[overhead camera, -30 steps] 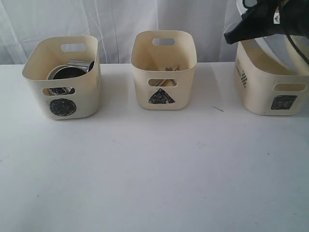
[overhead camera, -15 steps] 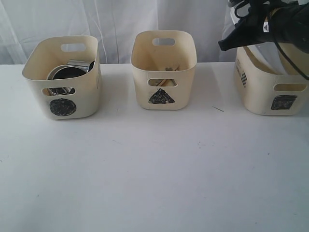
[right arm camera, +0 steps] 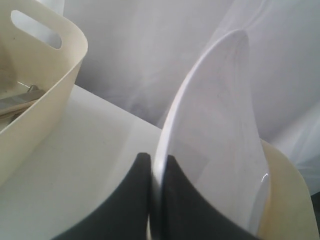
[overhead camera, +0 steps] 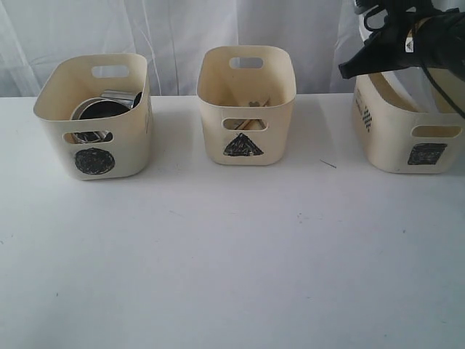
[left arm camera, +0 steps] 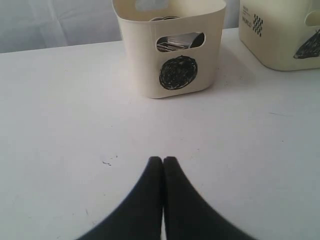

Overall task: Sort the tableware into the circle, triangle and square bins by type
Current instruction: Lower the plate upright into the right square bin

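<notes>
Three cream tubs stand in a row: the circle bin (overhead camera: 93, 120) at left holding steel mugs (overhead camera: 109, 106), the triangle bin (overhead camera: 246, 105) in the middle with cutlery and chopsticks (overhead camera: 258, 104) inside, the square bin (overhead camera: 407, 123) at right. My right gripper (right arm camera: 159, 159) is shut on the rim of the large white plate (right arm camera: 215, 135), held on edge over the square bin (right arm camera: 287, 200). In the exterior view that black gripper (overhead camera: 349, 70) sits above the bin's left rim. My left gripper (left arm camera: 163, 160) is shut and empty above the table, facing the circle bin (left arm camera: 170, 47).
White curtain (overhead camera: 182, 29) hangs behind the bins. The white table (overhead camera: 232, 254) stretches in front of them, with a few small dark specks. The triangle bin's corner (left arm camera: 280, 35) shows beside the circle bin in the left wrist view.
The right gripper with the plate shifted slightly left and a little down, then back right over the square bin. The left gripper and the bins stayed put.
</notes>
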`<state>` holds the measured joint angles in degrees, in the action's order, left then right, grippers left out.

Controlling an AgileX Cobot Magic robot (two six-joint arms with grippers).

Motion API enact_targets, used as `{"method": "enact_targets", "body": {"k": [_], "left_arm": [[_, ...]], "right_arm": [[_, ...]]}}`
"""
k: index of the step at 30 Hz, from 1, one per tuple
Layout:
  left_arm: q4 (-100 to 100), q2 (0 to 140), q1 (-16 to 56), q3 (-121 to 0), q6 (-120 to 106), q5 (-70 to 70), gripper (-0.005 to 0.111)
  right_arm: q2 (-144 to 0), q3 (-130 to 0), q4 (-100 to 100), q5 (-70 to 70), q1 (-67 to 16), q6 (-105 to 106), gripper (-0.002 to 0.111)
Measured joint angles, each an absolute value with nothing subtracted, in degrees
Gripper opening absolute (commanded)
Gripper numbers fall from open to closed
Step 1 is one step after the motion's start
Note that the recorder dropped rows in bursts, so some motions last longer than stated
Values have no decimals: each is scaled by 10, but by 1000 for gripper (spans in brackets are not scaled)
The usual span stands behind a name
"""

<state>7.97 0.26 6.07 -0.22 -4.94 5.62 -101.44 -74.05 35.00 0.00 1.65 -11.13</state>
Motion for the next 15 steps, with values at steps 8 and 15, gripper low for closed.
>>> {"method": "enact_targets", "body": {"k": [8, 15], "left_arm": [[80, 3, 61, -2, -49, 56, 0], [80, 3, 61, -2, -49, 56, 0]], "right_arm": [[-1014, -740, 349, -5, 17, -127, 12], [-1014, -741, 351, -22, 17, -132, 21]]}}
